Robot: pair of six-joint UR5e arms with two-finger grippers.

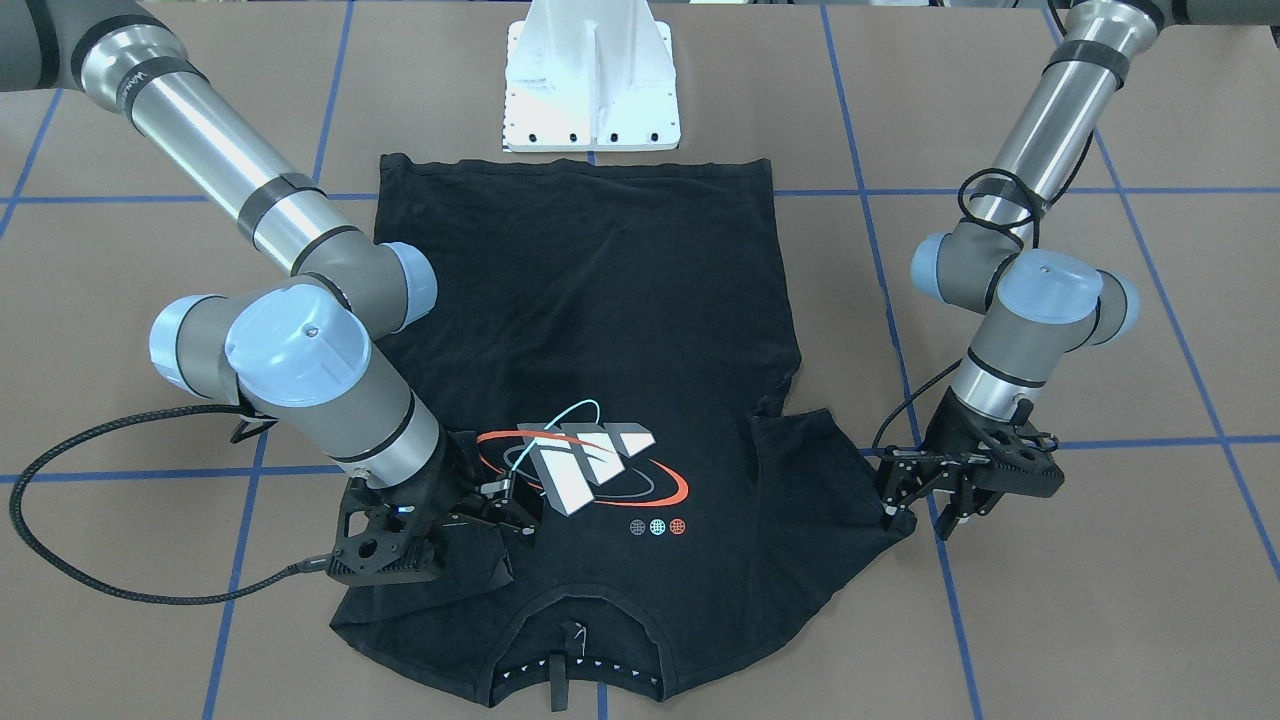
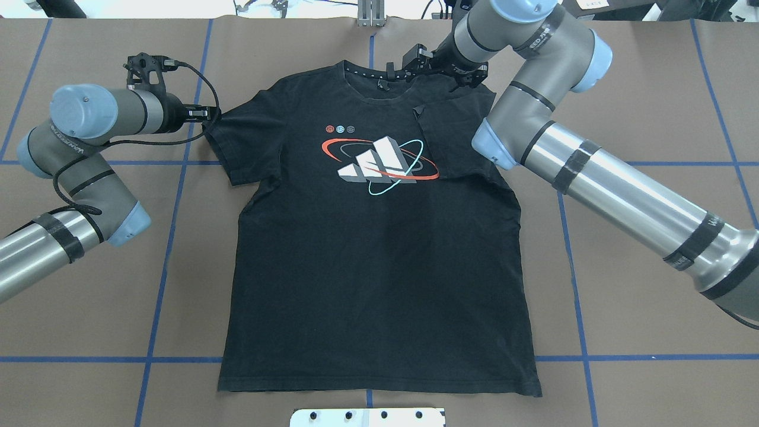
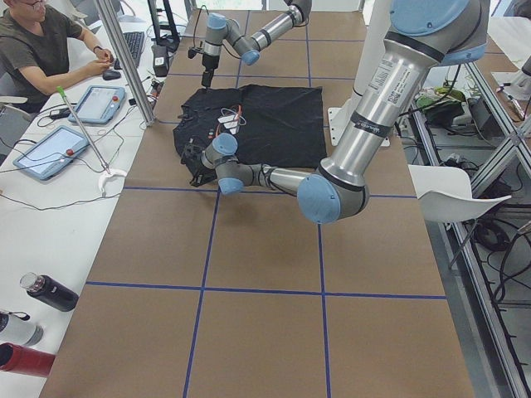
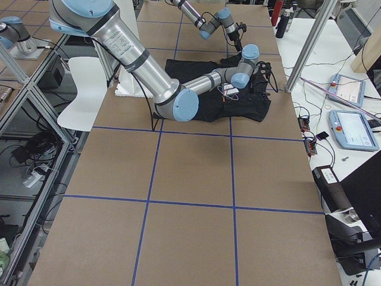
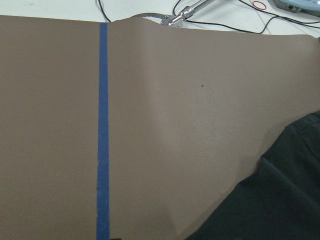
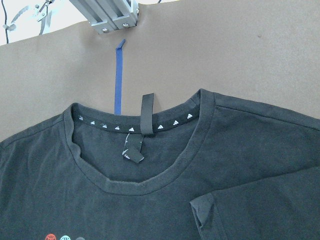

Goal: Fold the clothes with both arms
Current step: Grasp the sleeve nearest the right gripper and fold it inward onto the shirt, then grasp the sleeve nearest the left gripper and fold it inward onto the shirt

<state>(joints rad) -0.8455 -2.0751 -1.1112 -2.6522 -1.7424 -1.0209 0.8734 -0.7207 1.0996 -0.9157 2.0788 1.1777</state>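
A black T-shirt [image 2: 373, 249] lies flat and logo side up on the brown table, its collar [image 6: 145, 125] pointing away from the robot. The shirt's sleeve [image 2: 442, 139] on the robot's right is folded inward onto the chest beside the logo [image 1: 585, 465]. My right gripper [image 1: 512, 510] hovers low over that folded sleeve near the collar, its jaws apart and holding nothing. The other sleeve [image 1: 830, 470] lies spread out flat. My left gripper [image 1: 918, 512] sits at that sleeve's outer tip with its fingers spread. Neither wrist view shows any fingers.
The white pedestal base [image 1: 590, 90] stands just behind the shirt's hem. Blue tape lines [image 5: 102, 130] cross the table. A person [image 3: 41, 50] sits at a side bench with tablets, and bottles [image 3: 50, 290] lie there. An aluminium post [image 6: 110, 15] stands beyond the collar.
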